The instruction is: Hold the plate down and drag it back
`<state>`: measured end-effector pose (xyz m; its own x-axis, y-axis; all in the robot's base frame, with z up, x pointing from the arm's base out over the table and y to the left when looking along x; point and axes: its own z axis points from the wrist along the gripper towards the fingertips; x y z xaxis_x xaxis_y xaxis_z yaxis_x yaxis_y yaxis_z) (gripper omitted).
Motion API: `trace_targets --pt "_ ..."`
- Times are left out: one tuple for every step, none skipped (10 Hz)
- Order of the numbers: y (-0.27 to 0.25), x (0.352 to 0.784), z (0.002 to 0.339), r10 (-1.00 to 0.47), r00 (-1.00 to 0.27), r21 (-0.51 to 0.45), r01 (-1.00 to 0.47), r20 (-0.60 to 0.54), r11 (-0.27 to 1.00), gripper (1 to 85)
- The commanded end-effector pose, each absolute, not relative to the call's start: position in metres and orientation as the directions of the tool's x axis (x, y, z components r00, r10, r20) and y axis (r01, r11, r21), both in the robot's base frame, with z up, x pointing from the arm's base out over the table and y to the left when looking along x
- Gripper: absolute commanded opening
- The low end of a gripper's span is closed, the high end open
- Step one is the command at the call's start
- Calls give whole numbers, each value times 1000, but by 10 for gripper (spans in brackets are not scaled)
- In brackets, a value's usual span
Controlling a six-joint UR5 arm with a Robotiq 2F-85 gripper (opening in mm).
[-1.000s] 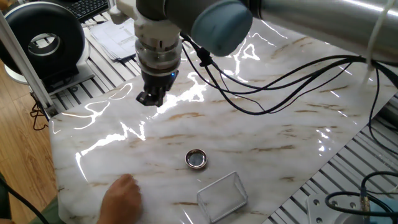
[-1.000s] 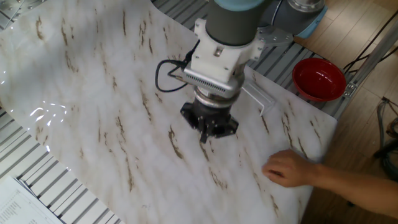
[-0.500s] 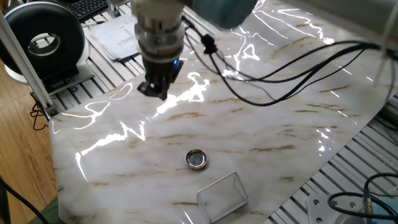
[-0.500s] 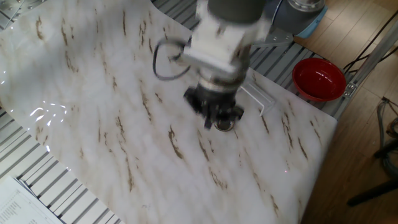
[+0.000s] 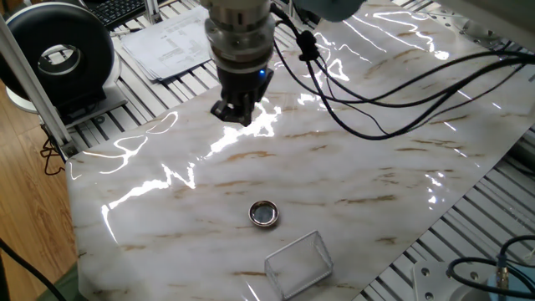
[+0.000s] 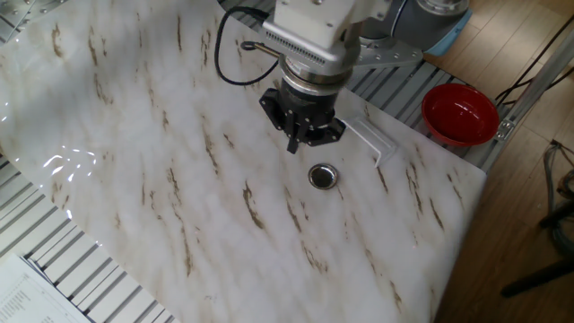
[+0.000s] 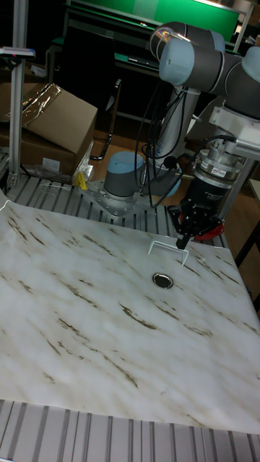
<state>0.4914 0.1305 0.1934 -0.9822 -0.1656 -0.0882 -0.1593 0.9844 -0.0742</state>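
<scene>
Tall fixed view: plate (image 7: 162, 280) lies on the table apart from the raised, empty fingers (image 7: 183, 240), seemingly closed.

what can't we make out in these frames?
- Gripper state: the fingers look pressed together, but they are dark and small in every view, so open or shut is unclear.
- Small round silver metal plate: centre texture too small to resolve.
- Clear rectangular plastic tray: in the tall fixed view, mostly lost; only a thin outline shows.
- Red bowl: in the tall fixed view, hidden behind the gripper.

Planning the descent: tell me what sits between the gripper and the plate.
Nothing: in the other fixed view only bare marble tabletop separates gripper and plate.
</scene>
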Motion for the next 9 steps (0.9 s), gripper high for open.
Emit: trace_targets --pt "129 487 188 -130 -988 -46 -126 -85 991 17" --pt "127 486 187 -129 -988 -54 -125 -80 991 17" --pt "126 484 186 -130 -989 -58 -127 -70 990 17" --pt "126 481 184 -125 -991 -54 -122 -57 991 17" --pt "125 480 182 -125 -991 -54 -122 -54 991 17" --pt "127 481 178 -119 -991 -48 -116 -58 992 17" --pt "130 481 176 -118 -991 -39 -116 -60 993 17" --pt "131 482 175 -126 -990 -41 -123 -60 992 17" --pt "132 482 173 -131 -990 -45 -128 -58 991 17"
